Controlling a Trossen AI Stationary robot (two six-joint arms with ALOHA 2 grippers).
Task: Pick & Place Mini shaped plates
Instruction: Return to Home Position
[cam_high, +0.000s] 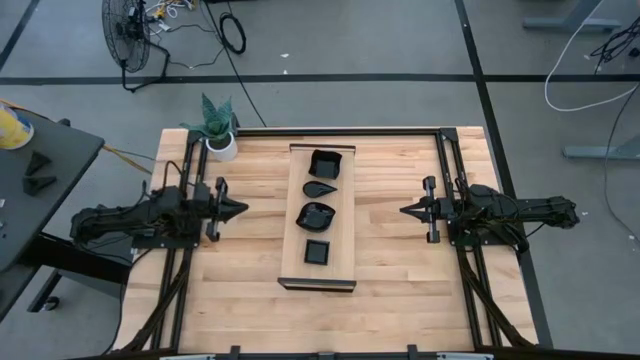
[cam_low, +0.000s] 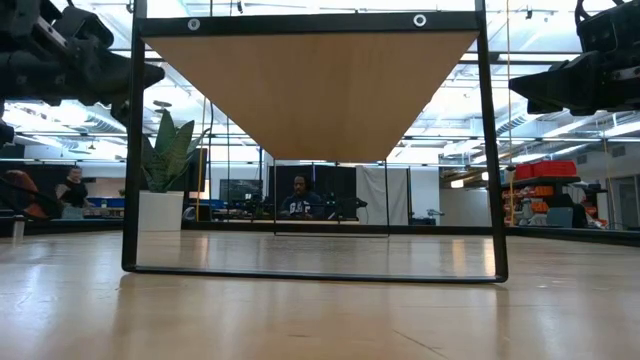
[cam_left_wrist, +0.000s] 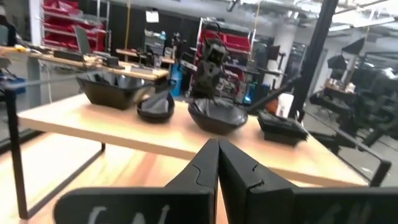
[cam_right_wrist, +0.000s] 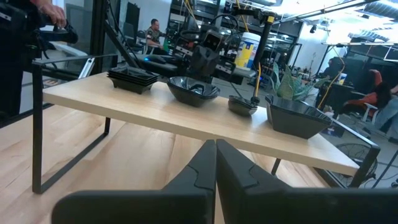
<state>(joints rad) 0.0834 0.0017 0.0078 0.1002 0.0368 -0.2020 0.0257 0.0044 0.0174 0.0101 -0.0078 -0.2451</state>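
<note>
Several glossy black mini shaped plates sit in a row on a long pale wooden board (cam_high: 340, 250) raised on a black frame at the table's middle: a square bowl (cam_high: 326, 163) at the far end, a teardrop dish (cam_high: 320, 188), a wavy-rimmed bowl (cam_high: 316, 214) and a flat square plate (cam_high: 317, 251) toward the near end. My left gripper (cam_high: 243, 209) is shut, left of the board, pointing level at it. My right gripper (cam_high: 404, 210) is shut too, right of the board, pointing level at it. Both stand apart from the board and the plates.
A small white pot with a green plant (cam_high: 220, 140) stands at the table's far left corner. Black rails (cam_high: 455, 260) run along both sides of the table. Bare wood lies between each gripper and the board.
</note>
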